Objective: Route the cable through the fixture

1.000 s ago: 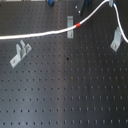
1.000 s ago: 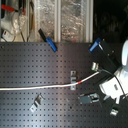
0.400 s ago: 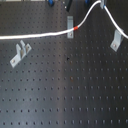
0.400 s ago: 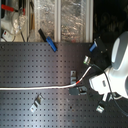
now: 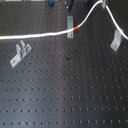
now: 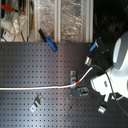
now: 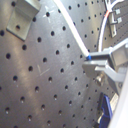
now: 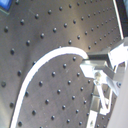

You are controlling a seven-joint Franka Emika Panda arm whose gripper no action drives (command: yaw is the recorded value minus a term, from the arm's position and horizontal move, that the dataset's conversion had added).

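Cable point(image 5: 45, 35) strung across the perforated board point(image 5: 65, 95) from the first exterior view's left edge, passing just before the middle bracket point(image 5: 70, 23), then arching up and down behind the bracket point(image 5: 116, 41) at the first exterior view's right. Third bracket point(image 5: 20, 53) near the first exterior view's left, before the cable, apart from it.

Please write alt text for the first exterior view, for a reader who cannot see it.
A white cable with a red band runs across a black perforated board, passing a grey bracket. Two more grey brackets stand apart from it.
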